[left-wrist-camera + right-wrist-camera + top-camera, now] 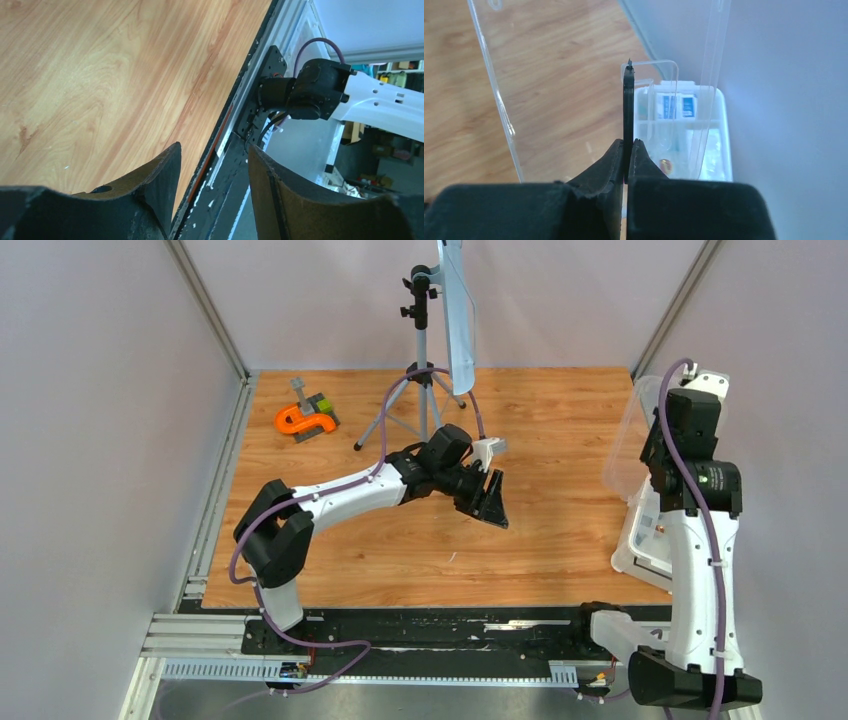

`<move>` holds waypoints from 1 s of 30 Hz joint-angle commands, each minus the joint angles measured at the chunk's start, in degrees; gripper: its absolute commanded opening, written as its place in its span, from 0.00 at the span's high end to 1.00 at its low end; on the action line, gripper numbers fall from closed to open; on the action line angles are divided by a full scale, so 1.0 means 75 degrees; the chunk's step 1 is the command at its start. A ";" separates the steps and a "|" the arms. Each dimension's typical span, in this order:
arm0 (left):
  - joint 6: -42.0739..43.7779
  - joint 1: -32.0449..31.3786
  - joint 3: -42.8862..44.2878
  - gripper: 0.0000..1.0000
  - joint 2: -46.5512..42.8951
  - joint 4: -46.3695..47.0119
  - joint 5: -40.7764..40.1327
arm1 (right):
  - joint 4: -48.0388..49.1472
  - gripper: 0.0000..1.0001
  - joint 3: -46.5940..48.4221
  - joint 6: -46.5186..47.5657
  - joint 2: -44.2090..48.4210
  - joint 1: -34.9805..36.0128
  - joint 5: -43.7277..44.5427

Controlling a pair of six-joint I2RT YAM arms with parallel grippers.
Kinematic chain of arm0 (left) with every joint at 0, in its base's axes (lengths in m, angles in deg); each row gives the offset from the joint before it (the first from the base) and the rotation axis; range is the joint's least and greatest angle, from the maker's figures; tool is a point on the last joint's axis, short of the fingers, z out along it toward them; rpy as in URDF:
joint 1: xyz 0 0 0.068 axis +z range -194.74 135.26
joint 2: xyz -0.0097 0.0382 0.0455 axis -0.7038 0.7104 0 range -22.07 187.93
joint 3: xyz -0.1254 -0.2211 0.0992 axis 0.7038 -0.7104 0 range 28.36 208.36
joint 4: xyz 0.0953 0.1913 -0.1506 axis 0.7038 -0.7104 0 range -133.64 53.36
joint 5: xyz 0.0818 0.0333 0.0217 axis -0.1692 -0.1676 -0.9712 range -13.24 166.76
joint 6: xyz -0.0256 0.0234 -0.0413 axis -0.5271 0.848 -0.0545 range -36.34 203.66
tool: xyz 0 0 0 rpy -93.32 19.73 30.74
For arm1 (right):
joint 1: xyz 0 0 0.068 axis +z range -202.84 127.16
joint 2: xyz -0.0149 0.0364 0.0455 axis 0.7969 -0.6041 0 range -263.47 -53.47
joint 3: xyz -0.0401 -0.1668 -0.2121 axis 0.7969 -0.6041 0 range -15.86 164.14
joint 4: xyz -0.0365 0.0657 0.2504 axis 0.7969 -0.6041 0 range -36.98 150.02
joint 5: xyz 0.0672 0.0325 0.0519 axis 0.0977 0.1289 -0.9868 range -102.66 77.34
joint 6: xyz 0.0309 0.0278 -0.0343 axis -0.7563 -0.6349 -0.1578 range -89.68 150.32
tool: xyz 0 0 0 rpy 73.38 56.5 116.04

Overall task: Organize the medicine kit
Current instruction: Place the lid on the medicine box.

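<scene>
Clear lid [564, 85] held upright, right gripper [628, 167] clamped on its black handle [628, 110], over white tub [724, 130] at table's [560, 440] right edge, close by wall [789, 100]. Left gripper [212, 155] jaws apart, empty, mid-table near front edge.

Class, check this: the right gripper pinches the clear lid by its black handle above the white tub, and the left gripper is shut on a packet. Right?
One error: the left gripper is open and empty, as the left wrist view shows. The right gripper does pinch the clear lid by its black handle above the white tub.
</scene>
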 commanded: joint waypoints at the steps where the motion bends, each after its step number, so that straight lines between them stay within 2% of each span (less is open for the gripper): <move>1: 0.0936 -0.0023 0.0498 0.40 -0.0201 -0.0691 -0.0032 | -0.0409 1.00 -0.0166 0.1082 0.0180 -0.0489 0.0548; 9: 0.1370 -0.0016 0.0635 0.40 -0.0195 -0.1312 -0.0266 | -0.0145 1.00 -0.0926 0.1957 0.0190 -0.1306 0.0243; 14: 0.1699 -0.0011 0.0709 0.40 -0.0167 -0.1790 -0.0608 | 0.0021 1.00 -0.0891 0.2198 -0.0158 -0.1707 0.0174; 19: 0.1747 -0.0011 0.0606 0.41 -0.0136 -0.1823 -0.0755 | 0.0884 1.00 -0.1268 0.3201 -0.0419 -0.2126 -0.0505; 22: 0.1700 -0.0011 0.0591 0.41 -0.0029 -0.1793 -0.0697 | 0.1011 1.00 -0.1417 0.3193 -0.0645 -0.2383 -0.0931; 30: 0.1792 -0.0011 0.0609 0.41 -0.0011 -0.1879 -0.0743 | 0.0960 1.00 -0.2062 0.3197 -0.0812 -0.2578 -0.0847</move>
